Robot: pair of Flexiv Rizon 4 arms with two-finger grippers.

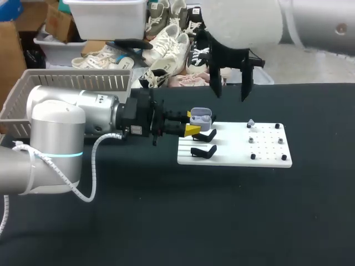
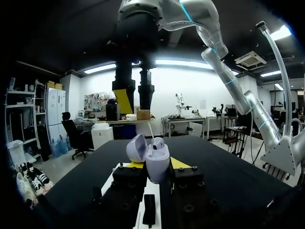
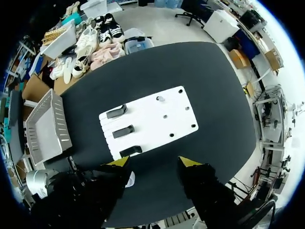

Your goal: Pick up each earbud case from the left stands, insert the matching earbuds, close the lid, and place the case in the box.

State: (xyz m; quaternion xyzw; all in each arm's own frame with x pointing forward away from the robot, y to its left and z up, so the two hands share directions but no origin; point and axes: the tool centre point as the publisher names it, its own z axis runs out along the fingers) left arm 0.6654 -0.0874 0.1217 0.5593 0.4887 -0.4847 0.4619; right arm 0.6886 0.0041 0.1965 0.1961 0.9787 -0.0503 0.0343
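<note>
My left gripper (image 1: pixel 193 122) is shut on a lavender earbud case (image 1: pixel 200 117), upright with its lid open, just above the left end of the white board (image 1: pixel 233 157). In the left wrist view the case (image 2: pixel 157 161) sits between the yellow fingertips (image 2: pixel 179 163). My right gripper (image 1: pixel 231 83) hangs open and empty above and behind the case; it also shows overhead as the right gripper (image 2: pixel 134 93). From its own wrist view the right gripper (image 3: pixel 154 162) looks down on the board (image 3: pixel 155 125). Black stands (image 1: pixel 203 151) and a small pale earbud (image 1: pixel 250 123) are on the board.
A grey slatted basket (image 1: pixel 72 82) stands at the table's back left and appears as the basket (image 3: pixel 44 128) in the right wrist view. Small dark pegs (image 1: pixel 277 126) dot the board's right half. Black tabletop surrounds the board.
</note>
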